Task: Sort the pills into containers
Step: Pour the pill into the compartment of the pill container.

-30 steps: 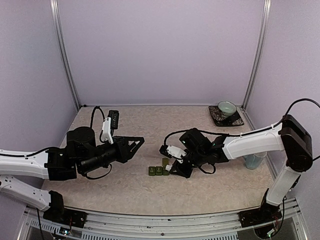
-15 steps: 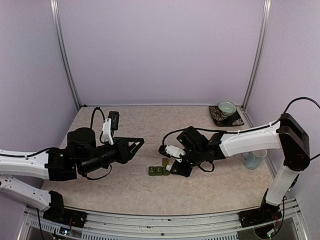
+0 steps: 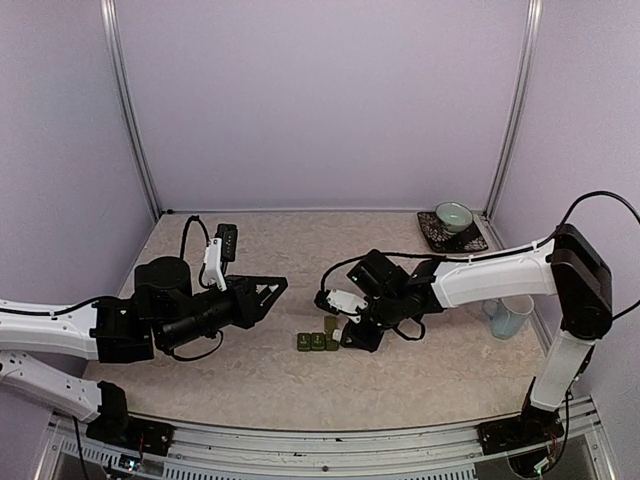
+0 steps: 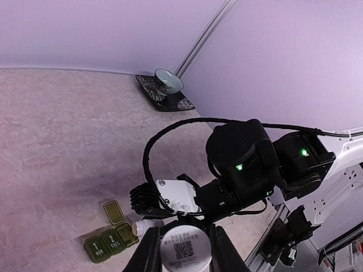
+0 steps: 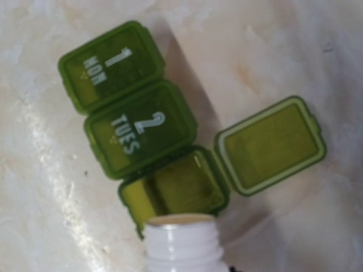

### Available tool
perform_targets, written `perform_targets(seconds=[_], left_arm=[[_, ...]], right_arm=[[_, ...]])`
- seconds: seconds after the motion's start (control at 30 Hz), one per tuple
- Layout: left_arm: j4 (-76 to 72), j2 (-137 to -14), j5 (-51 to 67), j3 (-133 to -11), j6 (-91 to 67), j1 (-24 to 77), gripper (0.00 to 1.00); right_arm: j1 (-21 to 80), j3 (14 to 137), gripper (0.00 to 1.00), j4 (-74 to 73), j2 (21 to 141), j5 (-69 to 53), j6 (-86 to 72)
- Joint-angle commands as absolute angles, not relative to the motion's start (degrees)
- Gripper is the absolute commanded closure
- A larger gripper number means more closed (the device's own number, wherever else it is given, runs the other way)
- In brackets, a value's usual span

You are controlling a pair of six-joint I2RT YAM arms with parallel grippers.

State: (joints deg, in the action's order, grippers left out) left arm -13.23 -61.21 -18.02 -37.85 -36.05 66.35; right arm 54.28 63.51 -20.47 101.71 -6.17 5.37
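the containers (image 5: 142,130) are a strip of three joined square boxes in translucent, glossy olive-green plastic with rounded corners, lying flat on the pale, marble-veined table (image 3: 400,380) near its middle, between the two arms. two lids are shut and carry raised white print, "1 mon" and "2 tues". the third compartment stands open, its hinged lid (image 5: 270,145) folded out flat beside it and showing a raised inner rim. the right gripper (image 3: 350,328) is clamped on a white bottle (image 5: 181,243) of smooth matte plastic, tipped so that its ridged, threaded neck points at the open compartment; the round mouth overlaps that compartment's near edge in the right wrist view, and whether it touches cannot be told. the left gripper (image 3: 268,292) hangs well to the left of the strip, above the table, its dark fingers (image 4: 148,252) pinched narrow on a white round cap (image 4: 185,253) whose flat top bears a square printed code. in the far right corner a small glazed green bowl (image 3: 453,215) sits on a dark, patterned square saucer (image 3: 440,238). a pale blue mug (image 3: 510,318) stands near the table's right edge, partly hidden behind the right arm.
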Motion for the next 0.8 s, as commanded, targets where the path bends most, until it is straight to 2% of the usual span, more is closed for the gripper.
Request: perform_targets(seconds=[0.0,0.77], left_arm=[[-14.8,-60.2,-18.4,-36.9,-36.4,66.2,0.85],[-14.9,-59.6,-18.6,-36.4,-36.7,66.2,0.85]], right_arm=[[54.8,66.0,1.00,-23.6,103.4,-4.7,6.4],[56.2,71.3,1.00,-29.6,106.1,-3.3,8.0]])
